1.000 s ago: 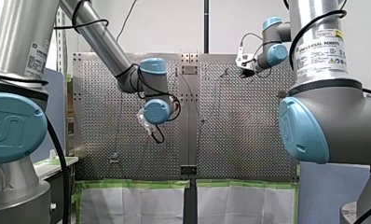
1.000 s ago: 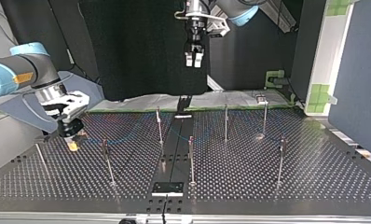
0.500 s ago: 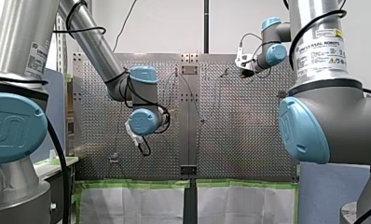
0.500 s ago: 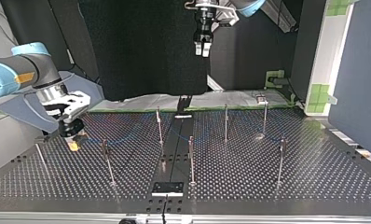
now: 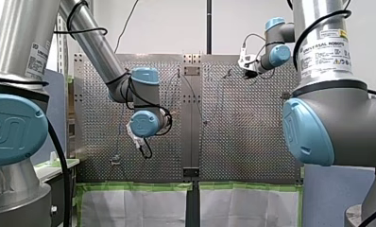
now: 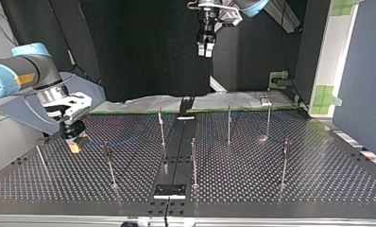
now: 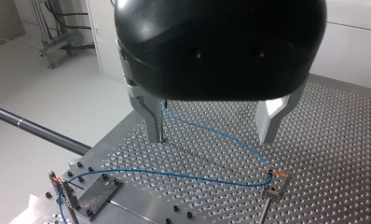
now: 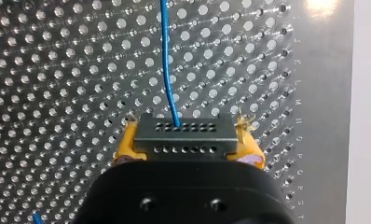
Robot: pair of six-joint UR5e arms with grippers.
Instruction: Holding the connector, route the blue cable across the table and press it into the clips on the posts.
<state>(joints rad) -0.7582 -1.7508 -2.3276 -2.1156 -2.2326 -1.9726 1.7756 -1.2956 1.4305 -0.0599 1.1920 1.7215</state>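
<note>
Posts (image 6: 194,161) stand on table (image 6: 318,179); cable (image 7: 197,175) — strung between.

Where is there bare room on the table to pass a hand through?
In the top view, the table is barest at its near-right corner, outside the end post. The middle is crowded: the blue cable winds between posts there. The far-left side is taken by my right hand, shut on the connector.

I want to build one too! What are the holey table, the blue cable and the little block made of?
The table looks like metal: silvery, with light glinting round its holes. The blue cable is probably plastic-coated wire, thin and smooth. The connector is grey with a dull finish; plastic or metal, I can't tell.
</note>
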